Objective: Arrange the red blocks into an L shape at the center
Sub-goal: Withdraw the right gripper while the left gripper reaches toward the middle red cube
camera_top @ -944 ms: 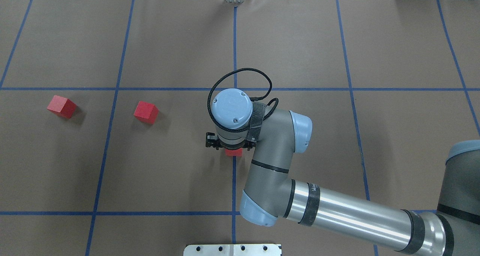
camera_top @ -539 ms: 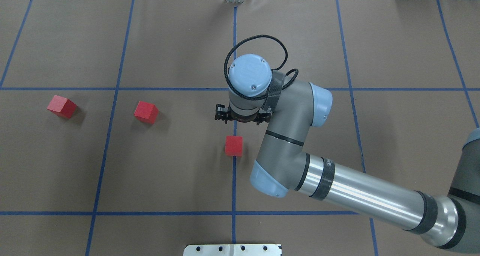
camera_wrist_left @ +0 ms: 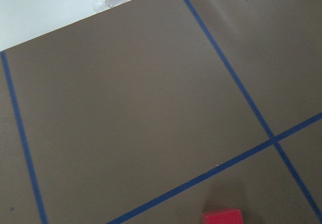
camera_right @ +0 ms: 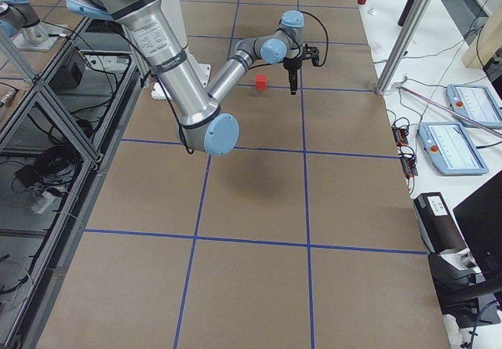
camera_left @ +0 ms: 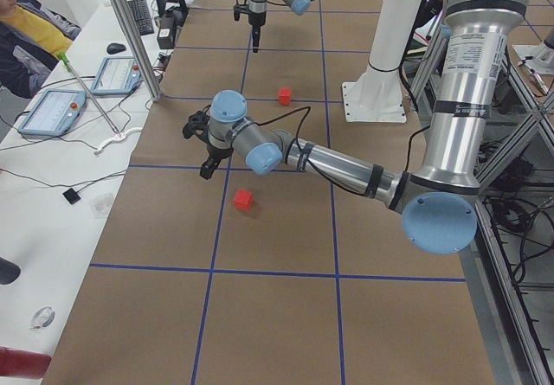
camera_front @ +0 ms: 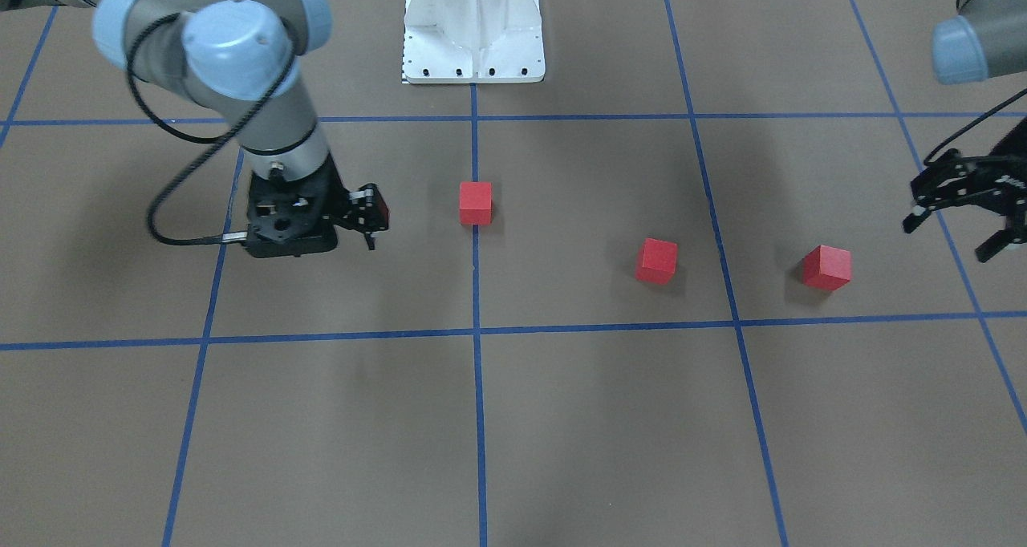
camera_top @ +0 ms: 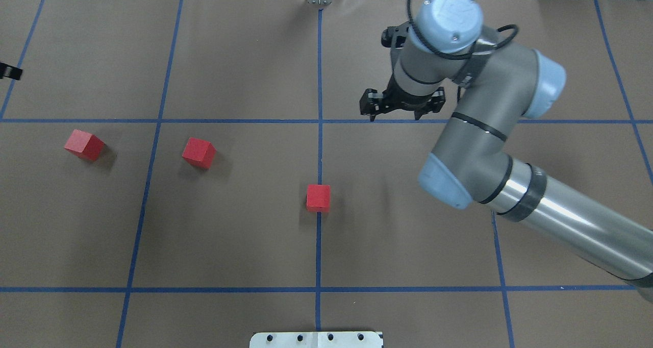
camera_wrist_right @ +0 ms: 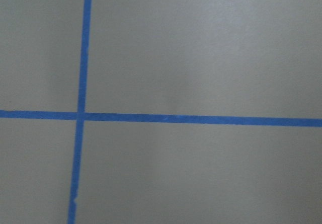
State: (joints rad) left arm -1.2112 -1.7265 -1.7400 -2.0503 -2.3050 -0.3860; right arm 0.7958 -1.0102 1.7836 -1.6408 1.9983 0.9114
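The right jaws are hanging spread apart and gripping nothing, carried above the table (camera_top: 245, 57) by the right arm (camera_top: 479, 133). In the right wrist view, a tape crossing (camera_wrist_right: 80, 116) is showing on the bare brown surface below them.

The first red block (camera_top: 318, 197) is sitting at the center (camera_top: 318, 159), straddling the vertical blue tape line (camera_top: 319, 57). It is lying well apart from the right jaws, to their left by the robot's own reckoning and nearer the robot's base.

The second red block (camera_top: 199, 152) is resting farther to the left of the right jaws, inside the next grid square. It is sitting between the first block and the third red block (camera_top: 84, 144).

The third block is lying near the left jaws, off to their right. The left jaws are also standing apart and are gripping nothing. The left arm (camera_front: 975, 34) is holding them over the table's outer stretch.

All three blocks are lying apart from one another, none touching, each turned at its own angle.
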